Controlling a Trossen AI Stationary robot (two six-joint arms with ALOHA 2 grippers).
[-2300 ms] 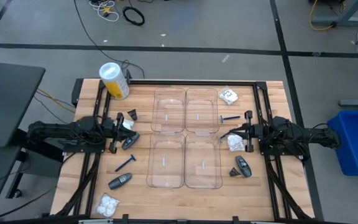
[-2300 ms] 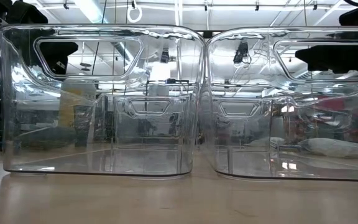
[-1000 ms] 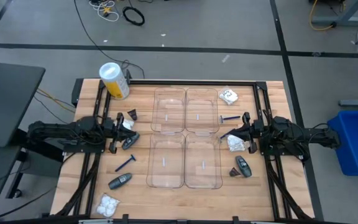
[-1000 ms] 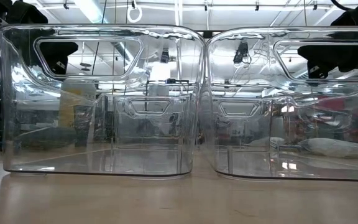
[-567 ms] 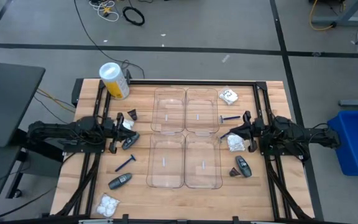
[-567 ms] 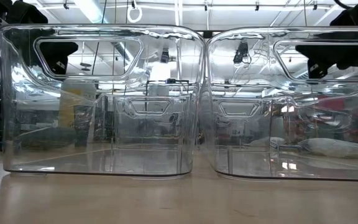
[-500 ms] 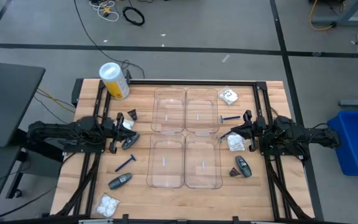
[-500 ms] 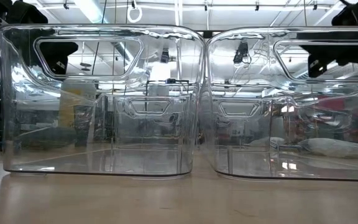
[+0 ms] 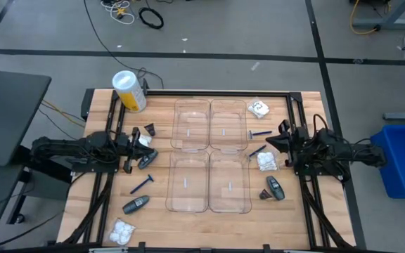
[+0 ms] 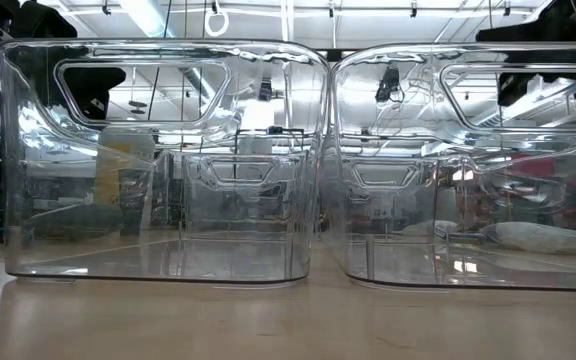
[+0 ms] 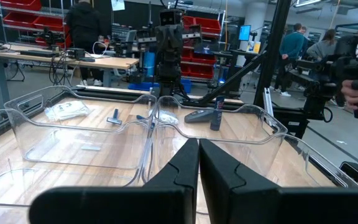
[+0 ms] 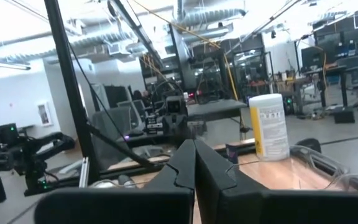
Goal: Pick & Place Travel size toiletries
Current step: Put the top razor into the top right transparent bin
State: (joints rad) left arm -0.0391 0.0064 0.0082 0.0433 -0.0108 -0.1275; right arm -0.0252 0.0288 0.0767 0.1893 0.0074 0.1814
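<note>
Blue razor [image 9: 260,133] lies crosswise, handle toward the right gripper's [image 9: 268,143] clenched, empty jaws.

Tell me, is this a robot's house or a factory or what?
Probably a robotics lab or workshop. Another robot arm stands on a workbench behind the table, red storage bins fill shelves, and cables lie across the grey concrete floor.

No text, brand or number can be read. The label on the yellow-and-white canister [image 12: 269,125] carries print, but it is too small to make out.
</note>
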